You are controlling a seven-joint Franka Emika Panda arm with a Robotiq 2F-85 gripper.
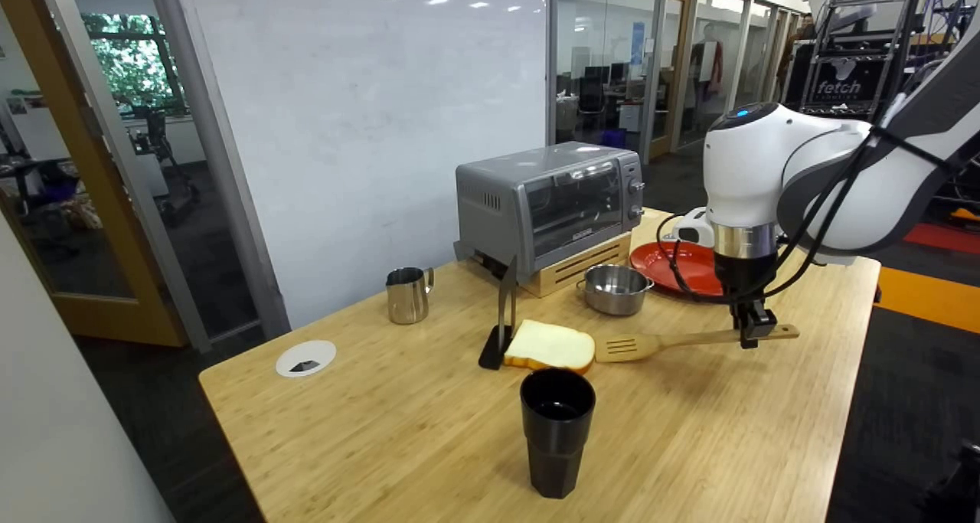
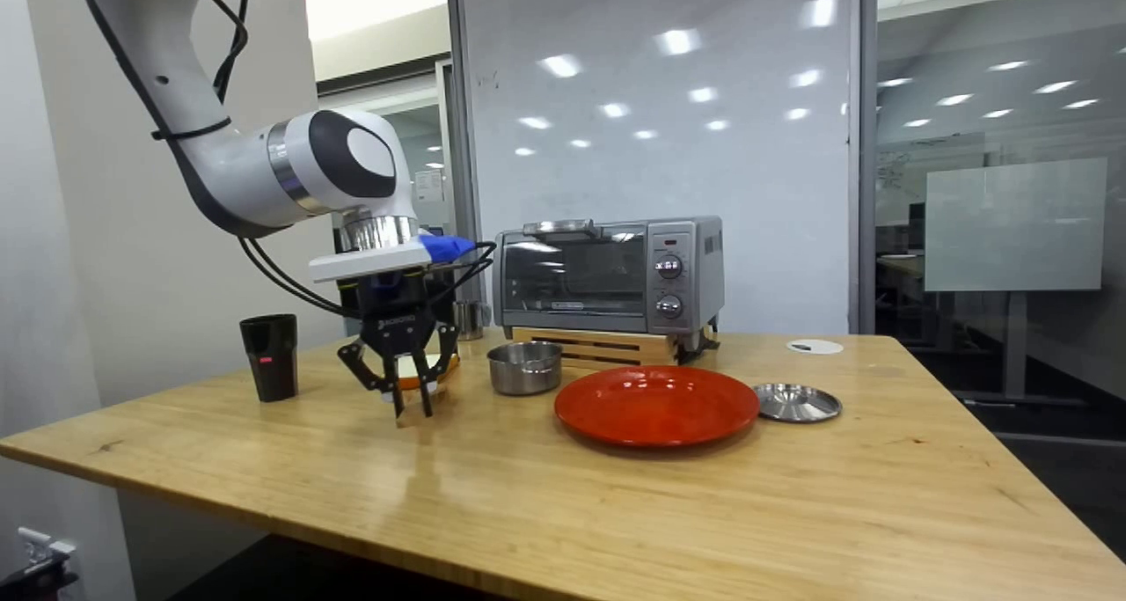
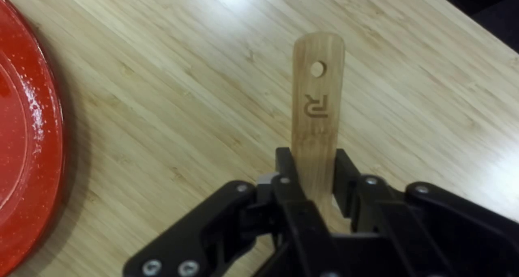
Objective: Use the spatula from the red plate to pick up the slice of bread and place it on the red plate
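The spatula [image 1: 628,347] is light tan wood with a slotted blade. My gripper [image 1: 750,339] is shut on its handle, fingers on both sides, as the wrist view [image 3: 313,153] shows; the handle end [image 3: 318,86] sticks out past the fingers. The slice of bread [image 1: 553,343] lies on the table. The blade's front edge is right beside the bread; I cannot tell if they touch. In an exterior view the bread [image 2: 407,370] is partly hidden behind my gripper [image 2: 413,412]. The red plate [image 2: 655,405] lies apart from the spatula, also at the wrist view's left edge [image 3: 28,147].
A small metal bowl [image 1: 615,289] stands between plate and bread. A black tool [image 1: 496,347] touches or nearly touches the bread's far side. A black cup [image 1: 557,431] stands near the bread. A toaster oven [image 1: 551,201], metal pitcher [image 1: 408,297] and metal lid [image 2: 796,403] are also present.
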